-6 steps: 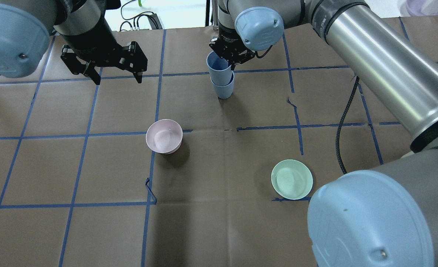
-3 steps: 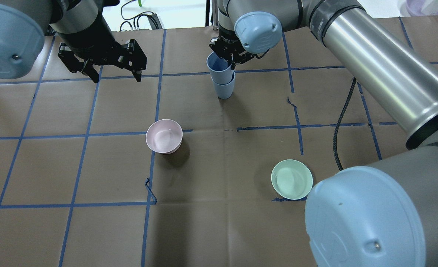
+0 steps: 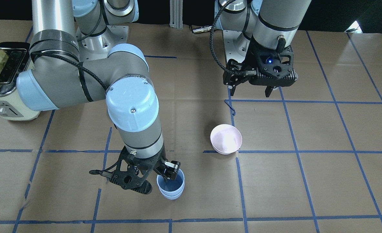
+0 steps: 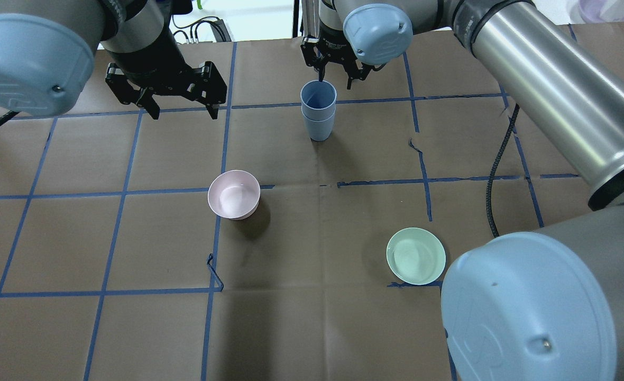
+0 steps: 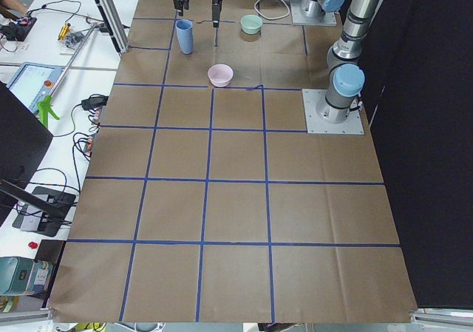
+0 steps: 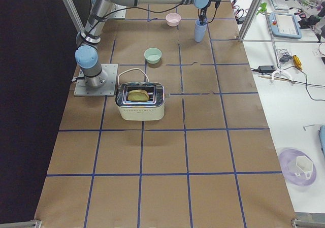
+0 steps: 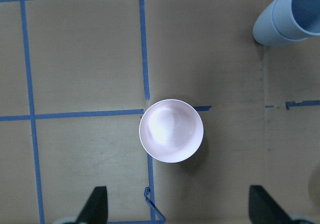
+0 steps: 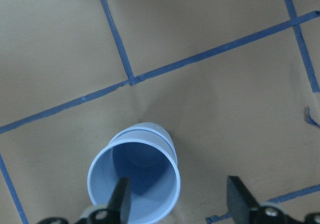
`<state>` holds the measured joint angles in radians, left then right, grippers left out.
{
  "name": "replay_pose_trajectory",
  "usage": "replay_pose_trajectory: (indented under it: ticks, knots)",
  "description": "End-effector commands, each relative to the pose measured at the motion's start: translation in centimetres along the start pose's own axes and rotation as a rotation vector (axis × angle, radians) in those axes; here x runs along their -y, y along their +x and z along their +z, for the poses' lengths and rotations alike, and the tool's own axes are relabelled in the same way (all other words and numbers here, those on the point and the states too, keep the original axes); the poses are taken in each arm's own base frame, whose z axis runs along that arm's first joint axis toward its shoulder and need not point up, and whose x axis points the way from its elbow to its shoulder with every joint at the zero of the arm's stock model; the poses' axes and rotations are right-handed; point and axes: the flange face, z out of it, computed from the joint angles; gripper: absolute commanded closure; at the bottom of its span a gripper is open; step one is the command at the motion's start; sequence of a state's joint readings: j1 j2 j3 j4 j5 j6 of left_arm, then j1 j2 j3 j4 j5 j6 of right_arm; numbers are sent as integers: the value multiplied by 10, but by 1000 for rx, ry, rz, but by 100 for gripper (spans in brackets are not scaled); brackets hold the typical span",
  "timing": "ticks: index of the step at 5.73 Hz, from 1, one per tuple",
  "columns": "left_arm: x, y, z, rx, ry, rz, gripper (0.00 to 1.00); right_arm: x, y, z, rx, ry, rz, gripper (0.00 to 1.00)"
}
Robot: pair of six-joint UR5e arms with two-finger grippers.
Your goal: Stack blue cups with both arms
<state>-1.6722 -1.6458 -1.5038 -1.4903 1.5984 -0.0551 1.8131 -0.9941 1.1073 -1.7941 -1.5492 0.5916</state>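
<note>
The two blue cups (image 4: pixel 318 111) stand nested, one inside the other, upright on the far middle of the table; they also show in the front view (image 3: pixel 170 189) and the right wrist view (image 8: pixel 134 181). My right gripper (image 4: pixel 335 79) is open just above the stack's rim and holds nothing. In its wrist view the gripper (image 8: pixel 177 201) has one finger (image 8: pixel 120 199) over the cup's mouth and the other outside the wall. My left gripper (image 4: pixel 184 108) is open and empty, well to the left of the cups, high above the pink bowl (image 7: pixel 171 130).
A pink bowl (image 4: pixel 234 194) sits at the table's middle left. A mint-green bowl (image 4: pixel 415 255) sits near my right arm's elbow. A toaster (image 3: pixel 0 81) with toast stands beside the right arm's base. Blue tape lines grid the brown paper.
My right gripper has opened, let go of the upper cup and lifted back. The upper cup, tilted before, now sits straight in the lower one. My left gripper has shifted a little to the right.
</note>
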Motion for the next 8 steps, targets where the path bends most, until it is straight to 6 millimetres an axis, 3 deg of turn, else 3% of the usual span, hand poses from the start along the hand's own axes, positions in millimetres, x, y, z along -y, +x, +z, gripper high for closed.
replay_pose_trajectory:
  ticks: [1, 2, 3, 4, 5, 6, 7, 8]
  knots:
    - [3, 1, -7, -2, 25, 2, 1, 17, 86, -82, -51, -63, -69, 0]
    - [4, -2, -20, -9, 75, -10, 1, 21, 138, -104, -79, -117, -118, 0]
    - [4, -6, -22, -7, 82, -19, 1, 4, 177, -126, -85, -163, -182, 0]
    - [11, -24, -19, -4, 77, -48, 1, -47, 193, -148, -85, -167, -185, 0]
    - [14, -49, -18, -1, 74, -92, 1, -69, 200, -144, -84, -172, -179, 0]
    - [10, -56, -26, -1, 84, -104, 1, -64, 199, -140, -82, -168, -196, 0]
    - [17, -57, -14, 0, 63, -116, 1, -57, 206, -141, -100, -147, -220, 0]
    - [19, -57, 18, 5, -1, -106, 1, -56, 209, -140, -130, -139, -233, 0]
